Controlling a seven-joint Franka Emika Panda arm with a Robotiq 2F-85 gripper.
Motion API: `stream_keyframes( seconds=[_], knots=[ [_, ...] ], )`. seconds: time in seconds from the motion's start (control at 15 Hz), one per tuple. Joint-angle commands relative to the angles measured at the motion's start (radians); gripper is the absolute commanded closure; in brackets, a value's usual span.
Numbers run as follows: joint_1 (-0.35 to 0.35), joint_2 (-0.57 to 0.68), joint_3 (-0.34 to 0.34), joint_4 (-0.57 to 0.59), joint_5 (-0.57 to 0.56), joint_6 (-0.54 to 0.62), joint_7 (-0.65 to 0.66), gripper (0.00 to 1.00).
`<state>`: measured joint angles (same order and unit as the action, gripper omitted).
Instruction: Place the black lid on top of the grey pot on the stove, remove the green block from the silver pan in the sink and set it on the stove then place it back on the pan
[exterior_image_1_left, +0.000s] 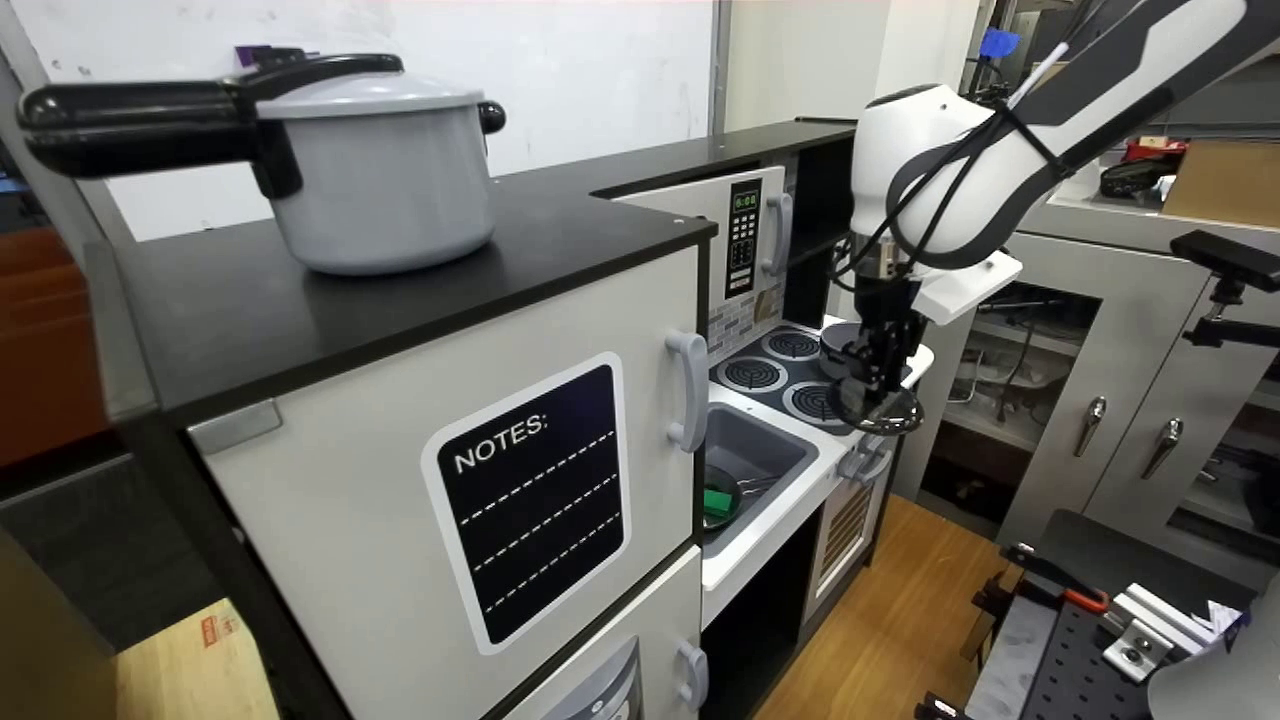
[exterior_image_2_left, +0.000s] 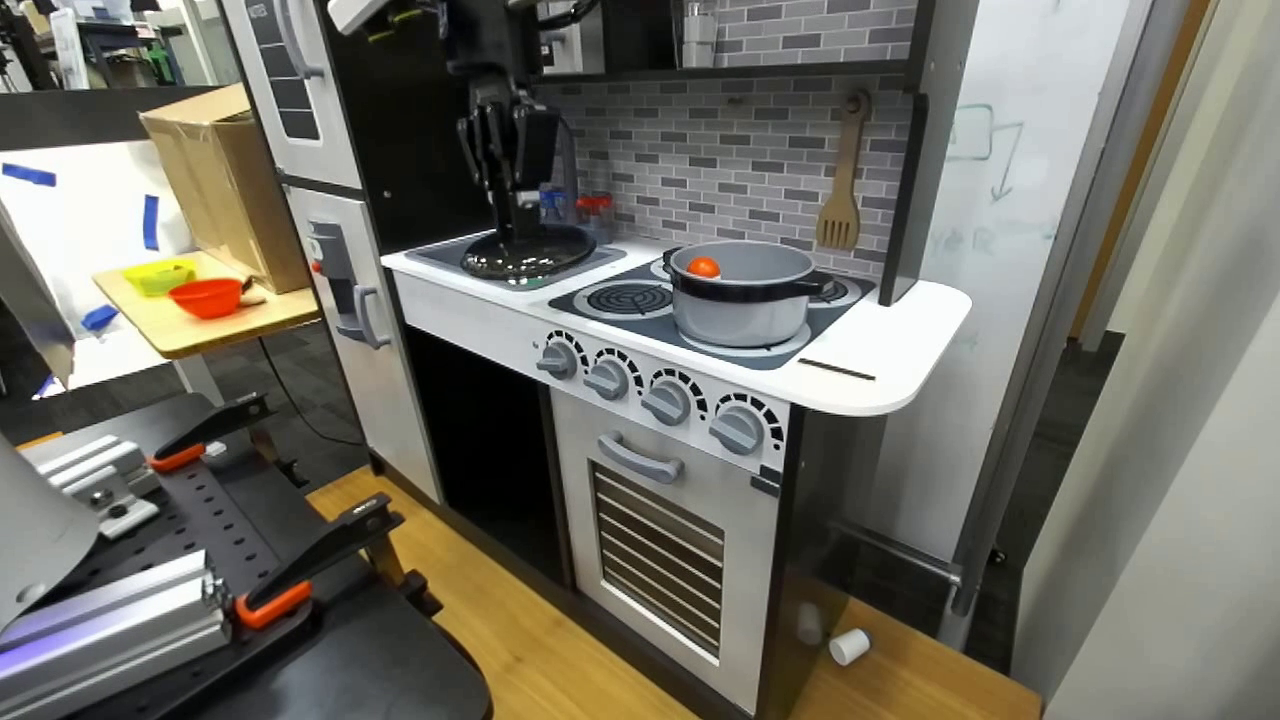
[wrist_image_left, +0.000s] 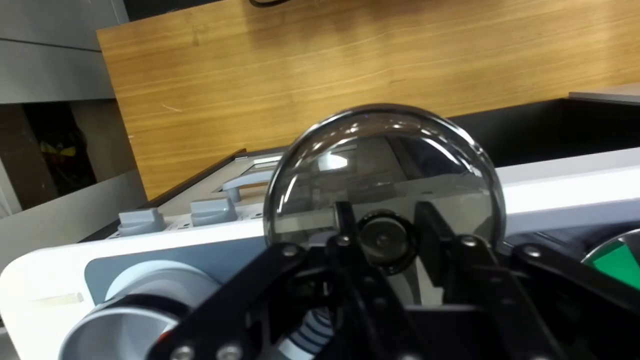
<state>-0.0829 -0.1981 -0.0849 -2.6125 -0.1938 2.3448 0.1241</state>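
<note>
The lid is dark clear glass with a black knob. My gripper (wrist_image_left: 384, 220) is shut on the knob of the lid (wrist_image_left: 382, 150), one finger on each side, and holds the lid in the air near the stove's front edge. The gripper (exterior_image_1_left: 880, 385) (exterior_image_2_left: 518, 205) and lid (exterior_image_1_left: 890, 418) (exterior_image_2_left: 535, 262) show in both exterior views. The grey pot (exterior_image_2_left: 742, 312) stands uncovered on the stove, an orange ball (exterior_image_2_left: 703, 267) visible in it. It shows in the wrist view (wrist_image_left: 120, 325). The green block (exterior_image_1_left: 717, 503) lies in the pan (exterior_image_1_left: 736, 488) in the sink.
A larger grey pot (exterior_image_1_left: 390, 190) with a long black handle stands on the cabinet top. A shelf (exterior_image_2_left: 720, 75) overhangs the back of the stove. A wooden spatula (exterior_image_2_left: 845, 180) hangs on the tiled wall. Control knobs (exterior_image_2_left: 665, 402) line the stove front.
</note>
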Motion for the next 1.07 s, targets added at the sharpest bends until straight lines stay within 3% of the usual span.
stream_keyframes(
  seconds=[0.0,0.47,1.0],
  knots=[
    [-0.043,-0.064,0.004,0.000,-0.065,0.003,0.009,0.92],
    [-0.139,-0.057,-0.010,0.097,-0.170,0.033,0.069,0.92],
    [-0.155,0.099,-0.054,0.278,-0.161,0.014,0.103,0.92]
  ],
)
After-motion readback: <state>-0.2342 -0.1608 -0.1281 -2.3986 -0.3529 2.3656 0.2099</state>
